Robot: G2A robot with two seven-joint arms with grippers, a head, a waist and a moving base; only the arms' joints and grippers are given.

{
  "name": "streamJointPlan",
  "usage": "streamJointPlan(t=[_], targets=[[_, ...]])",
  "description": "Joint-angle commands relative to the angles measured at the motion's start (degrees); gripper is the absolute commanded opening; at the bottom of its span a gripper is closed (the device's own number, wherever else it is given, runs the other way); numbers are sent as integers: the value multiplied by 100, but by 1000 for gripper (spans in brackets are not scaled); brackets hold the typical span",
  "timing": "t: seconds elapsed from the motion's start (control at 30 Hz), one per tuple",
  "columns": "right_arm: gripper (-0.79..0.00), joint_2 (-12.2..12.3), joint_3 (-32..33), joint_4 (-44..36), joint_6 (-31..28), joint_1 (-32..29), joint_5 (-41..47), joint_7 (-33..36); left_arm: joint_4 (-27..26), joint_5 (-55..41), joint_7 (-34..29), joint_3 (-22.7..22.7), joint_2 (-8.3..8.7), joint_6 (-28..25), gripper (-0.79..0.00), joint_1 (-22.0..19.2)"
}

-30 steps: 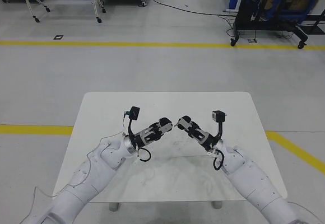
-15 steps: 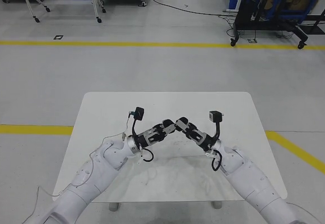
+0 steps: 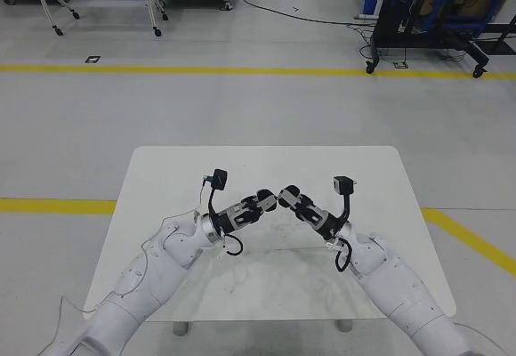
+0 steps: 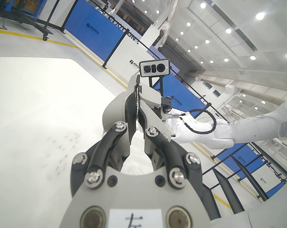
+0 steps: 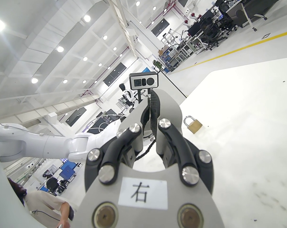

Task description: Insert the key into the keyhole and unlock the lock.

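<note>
A brass padlock point(image 5: 192, 125) with a silver shackle lies flat on the white table point(image 5: 240, 110), off to one side of my right gripper point(image 5: 149, 98). That gripper is shut, its ribbed pads point(image 5: 154, 110) pressed together. My left gripper point(image 4: 136, 91) is shut too. In the top view both grippers hover over the table's middle, the left gripper point(image 3: 264, 198) and the right gripper point(image 3: 283, 195) almost tip to tip. I see no key, and cannot tell whether something thin is clamped between either pair of pads.
The table point(image 3: 365, 178) is bare white, with faint scuff marks point(image 4: 62, 148) near its middle. Each wrist view shows the other arm's camera close ahead: the right arm's camera point(image 4: 154, 67) and the left arm's camera point(image 5: 144, 81).
Over the last second the two grippers have edged slightly closer together above the table's middle and now nearly touch. Since half a second ago little has shifted.
</note>
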Motion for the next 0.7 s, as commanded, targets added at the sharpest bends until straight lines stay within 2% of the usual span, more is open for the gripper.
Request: streamJointPlan(t=[0.0, 0.53, 0.57, 0.67], targets=[[0, -1, 17, -2, -7, -6, -11, 0, -11, 32, 13, -52, 4, -22, -785, 24], [0, -1, 17, -2, -7, -6, -11, 0, -147, 9, -100, -356, 29, -131, -785, 202], [0, 8, 52, -31, 19, 7, -100, 15, -157, 38, -159, -360, 34, -175, -785, 206], [0, 150, 471, -169, 76, 39, -1090, 328, -194, 218, -350, -374, 52, -207, -785, 208]])
